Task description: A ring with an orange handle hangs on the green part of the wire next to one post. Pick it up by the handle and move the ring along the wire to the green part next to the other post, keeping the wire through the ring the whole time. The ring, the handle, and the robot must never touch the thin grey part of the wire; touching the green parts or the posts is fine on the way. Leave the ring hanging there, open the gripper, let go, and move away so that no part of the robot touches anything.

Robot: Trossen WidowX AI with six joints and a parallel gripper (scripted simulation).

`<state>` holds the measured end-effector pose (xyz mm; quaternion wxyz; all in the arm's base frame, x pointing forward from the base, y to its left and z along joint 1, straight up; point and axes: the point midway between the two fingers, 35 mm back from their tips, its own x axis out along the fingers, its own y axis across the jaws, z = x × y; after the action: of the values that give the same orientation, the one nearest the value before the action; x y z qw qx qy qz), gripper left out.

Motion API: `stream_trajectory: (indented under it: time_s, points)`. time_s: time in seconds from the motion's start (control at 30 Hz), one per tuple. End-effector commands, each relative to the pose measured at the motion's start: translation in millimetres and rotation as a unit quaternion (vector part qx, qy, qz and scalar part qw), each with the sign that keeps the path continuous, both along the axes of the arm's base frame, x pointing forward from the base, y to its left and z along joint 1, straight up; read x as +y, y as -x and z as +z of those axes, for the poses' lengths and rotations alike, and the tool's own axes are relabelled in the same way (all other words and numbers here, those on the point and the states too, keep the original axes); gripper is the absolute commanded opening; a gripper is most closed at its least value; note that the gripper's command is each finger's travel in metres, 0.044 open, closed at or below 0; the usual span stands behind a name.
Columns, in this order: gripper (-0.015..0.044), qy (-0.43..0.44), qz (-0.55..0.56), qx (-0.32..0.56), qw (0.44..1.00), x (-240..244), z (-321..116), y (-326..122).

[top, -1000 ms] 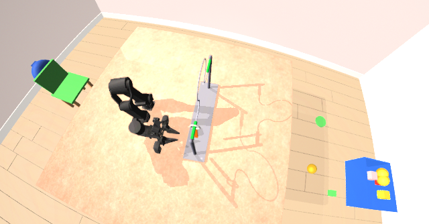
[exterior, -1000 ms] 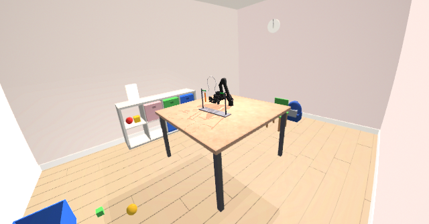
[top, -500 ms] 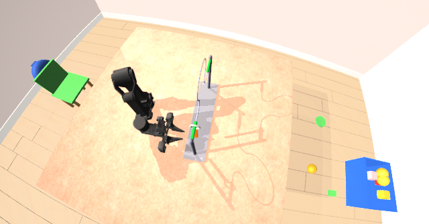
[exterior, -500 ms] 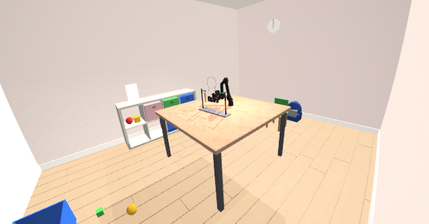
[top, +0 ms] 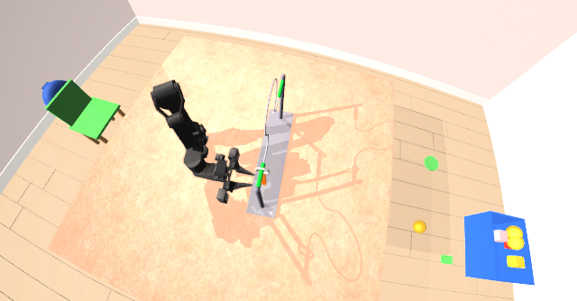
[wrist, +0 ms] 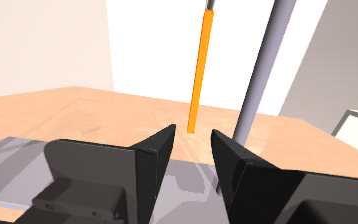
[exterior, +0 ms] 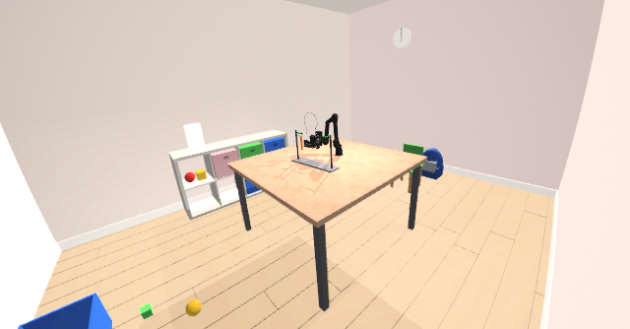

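The orange handle (top: 263,180) (exterior: 301,142) (wrist: 200,70) hangs down from the pale ring (top: 257,169), which is around the green part (top: 259,180) of the wire beside the near post (top: 260,198) (exterior: 297,148) (wrist: 265,65). My gripper (top: 252,179) (wrist: 193,131) is partly open and empty. Its fingertips point at the handle from the robot's side. In the wrist view the handle's lower end shows beyond the gap between the fingertips. The ring is outside the wrist view. The other green part (top: 280,88) (exterior: 325,137) is beside the far post (top: 281,107) (exterior: 331,154).
The thin grey wire (top: 266,149) runs between the green parts and rises in a tall loop nearer the far post. Both posts stand on a grey base plate (top: 276,157) (exterior: 315,164) on the wooden table (exterior: 374,166). The near post stands to the right of the handle in the wrist view.
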<state>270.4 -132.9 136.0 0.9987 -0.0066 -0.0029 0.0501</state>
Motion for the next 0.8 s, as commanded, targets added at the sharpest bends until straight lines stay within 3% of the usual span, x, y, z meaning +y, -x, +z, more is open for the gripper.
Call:
stream_trajectory:
  time_s: [0.0,0.77]
  points:
    - [0.016,-0.001,-0.002,-0.002,1.0,-2,2,-7]
    - [0.016,-0.001,-0.002,-0.003,1.0,0,4,-41]
